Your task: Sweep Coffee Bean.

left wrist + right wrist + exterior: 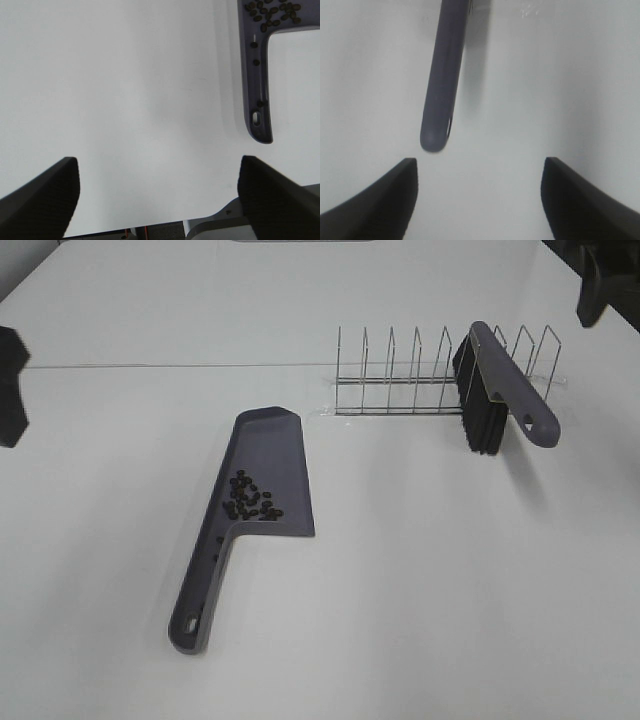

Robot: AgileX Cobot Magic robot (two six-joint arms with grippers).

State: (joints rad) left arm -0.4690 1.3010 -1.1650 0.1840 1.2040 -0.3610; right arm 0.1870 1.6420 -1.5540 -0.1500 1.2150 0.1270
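Grey dustpan (262, 480) holds coffee beans (250, 498); both grippers (159, 200) (479, 200) spread wide, empty. Risk: nudged handle spills beans.

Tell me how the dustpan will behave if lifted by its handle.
The dustpan looks like rigid plastic, so it probably won't flex. The beans lie loose near the handle; tipping it would likely roll them. It probably slides easily on the smooth table.
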